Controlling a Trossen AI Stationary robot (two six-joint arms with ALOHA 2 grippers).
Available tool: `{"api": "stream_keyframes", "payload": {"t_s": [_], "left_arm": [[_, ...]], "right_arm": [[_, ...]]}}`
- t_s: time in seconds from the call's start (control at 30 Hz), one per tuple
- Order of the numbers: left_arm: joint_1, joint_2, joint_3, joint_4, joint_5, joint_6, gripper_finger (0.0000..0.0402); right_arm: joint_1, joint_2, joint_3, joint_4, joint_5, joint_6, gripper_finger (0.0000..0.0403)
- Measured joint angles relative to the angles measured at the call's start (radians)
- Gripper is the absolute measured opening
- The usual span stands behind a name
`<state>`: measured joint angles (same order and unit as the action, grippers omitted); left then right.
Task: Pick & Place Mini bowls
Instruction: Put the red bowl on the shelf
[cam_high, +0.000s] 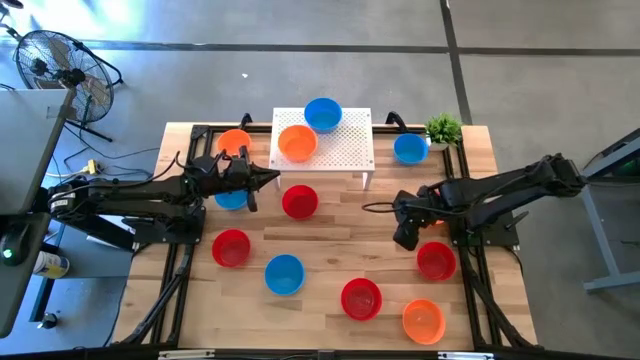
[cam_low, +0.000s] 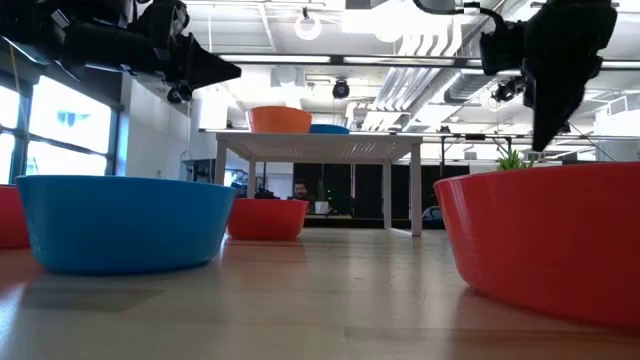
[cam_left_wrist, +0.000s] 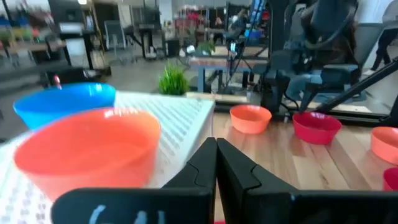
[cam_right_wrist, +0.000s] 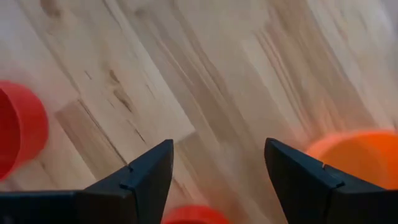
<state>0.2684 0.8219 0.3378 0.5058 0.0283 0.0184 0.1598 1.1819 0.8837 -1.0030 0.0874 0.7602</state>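
Observation:
Several glossy mini bowls in red, blue and orange sit upright on the wooden table. An orange bowl (cam_high: 297, 143) and a blue bowl (cam_high: 323, 114) stand on the white perforated stand (cam_high: 350, 150). My left gripper (cam_high: 272, 178) is shut and empty, raised beside the stand's near left corner; its wrist view shows the orange bowl (cam_left_wrist: 87, 146) and blue bowl (cam_left_wrist: 65, 102) just ahead of it (cam_left_wrist: 216, 158). My right gripper (cam_high: 408, 236) is open, points down, and hovers over bare wood (cam_right_wrist: 217, 168) left of a red bowl (cam_high: 436, 260).
Loose bowls on the table: orange (cam_high: 234, 143), blue (cam_high: 231, 197) below the left arm, red (cam_high: 299, 202), red (cam_high: 231, 247), blue (cam_high: 284, 274), red (cam_high: 361, 298), orange (cam_high: 423, 321), red, orange partly hidden under the right arm, blue (cam_high: 410, 148). A small green plant (cam_high: 443, 128) stands at the far right corner.

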Motion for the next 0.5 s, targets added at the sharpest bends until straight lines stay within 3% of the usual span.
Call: {"api": "stream_keyframes", "payload": {"t_s": [0.23, 0.5], "left_arm": [[0.000, 0.000, 0.000, 0.025, 0.022, 0.044, 0.0001], [0.000, 0.000, 0.000, -0.010, 0.023, 0.082, 0.0001]], "right_arm": [[0.097, -0.004, 0.000, -0.143, -0.053, 0.322, 0.0240], [0.284, 0.037, 0.000, -0.104, -0.094, 0.792, 0.0227]]}}
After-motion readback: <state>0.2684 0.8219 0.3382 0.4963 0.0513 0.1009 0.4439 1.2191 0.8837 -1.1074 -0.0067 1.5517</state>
